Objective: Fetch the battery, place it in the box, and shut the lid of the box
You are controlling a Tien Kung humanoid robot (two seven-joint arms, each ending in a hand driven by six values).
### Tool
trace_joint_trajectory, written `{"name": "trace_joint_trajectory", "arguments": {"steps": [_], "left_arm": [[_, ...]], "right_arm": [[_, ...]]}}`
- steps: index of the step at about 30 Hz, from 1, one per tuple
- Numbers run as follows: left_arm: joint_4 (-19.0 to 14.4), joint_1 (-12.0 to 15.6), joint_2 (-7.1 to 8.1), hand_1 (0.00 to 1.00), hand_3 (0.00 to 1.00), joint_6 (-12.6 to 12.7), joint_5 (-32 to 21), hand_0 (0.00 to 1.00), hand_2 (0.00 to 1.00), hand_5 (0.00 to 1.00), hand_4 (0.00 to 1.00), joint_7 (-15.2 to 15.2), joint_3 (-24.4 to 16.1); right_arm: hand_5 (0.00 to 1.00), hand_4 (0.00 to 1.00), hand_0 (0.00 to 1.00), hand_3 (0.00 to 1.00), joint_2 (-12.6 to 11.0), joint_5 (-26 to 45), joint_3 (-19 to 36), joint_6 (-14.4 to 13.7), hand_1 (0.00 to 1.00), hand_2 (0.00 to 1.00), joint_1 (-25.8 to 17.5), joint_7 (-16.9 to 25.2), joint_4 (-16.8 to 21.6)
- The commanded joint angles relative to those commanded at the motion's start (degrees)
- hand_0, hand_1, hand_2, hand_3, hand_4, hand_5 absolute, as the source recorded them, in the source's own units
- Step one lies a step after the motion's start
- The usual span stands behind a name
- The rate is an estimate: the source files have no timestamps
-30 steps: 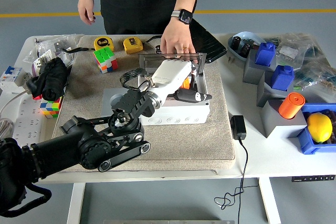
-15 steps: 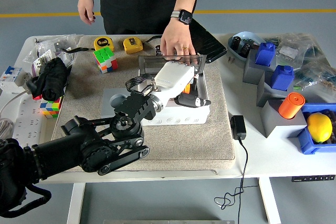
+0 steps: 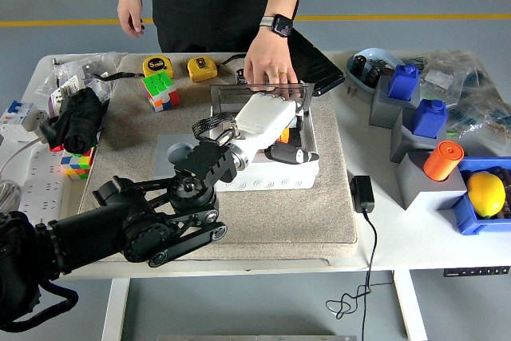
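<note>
Since a second ago, left hand (image 3: 275, 137) sinks lower into the white box (image 3: 267, 169), fingers curled on something orange, probably the battery (image 3: 284, 130). Person's hand (image 3: 270, 65) steadies the lid (image 3: 259, 97); it may trap the fingers.

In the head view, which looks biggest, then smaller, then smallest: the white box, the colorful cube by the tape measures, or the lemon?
1. white box, clearly the largest.
2. and 3. colorful cube and lemon look about alike; the cube sits farther from the camera, so I won't rank them.
</note>
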Motion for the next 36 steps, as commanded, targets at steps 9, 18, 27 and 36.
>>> {"name": "trace_joint_trajectory", "arguments": {"steps": [9, 18, 27, 36], "left_arm": [[-0.8, 0.4, 0.48, 0.28, 0.487, -0.1, 0.0, 0.179, 0.293, 0.574, 0.998, -0.4, -0.7], [-6.7, 2.1, 1.88, 0.254, 0.462, 0.3, -0.6, 0.162, 0.275, 0.57, 0.998, -2.5, -4.3], [-19.3, 7.4, 7.58, 0.203, 0.423, 5.1, -5.6, 0.142, 0.256, 0.511, 0.998, -10.6, -10.2], [-27.0, 15.8, 14.96, 0.29, 0.435, 7.6, -8.6, 0.183, 0.372, 0.444, 0.998, -16.6, -16.4]], "right_arm": [[0.453, 0.896, 0.588, 0.533, 0.0, 0.2, -0.1, 0.0, 0.578, 0.545, -0.1, 0.1, 0.1], [0.452, 0.896, 0.588, 0.533, 0.0, 0.1, 0.4, 0.0, 0.578, 0.545, 0.0, 0.1, 0.0], [0.452, 0.896, 0.586, 0.533, -0.1, -0.2, 0.8, 0.0, 0.578, 0.545, 0.0, 0.0, 0.0], [0.452, 0.896, 0.587, 0.533, -0.2, -0.6, 1.6, 0.0, 0.578, 0.545, 0.0, 0.1, 0.0]]}}
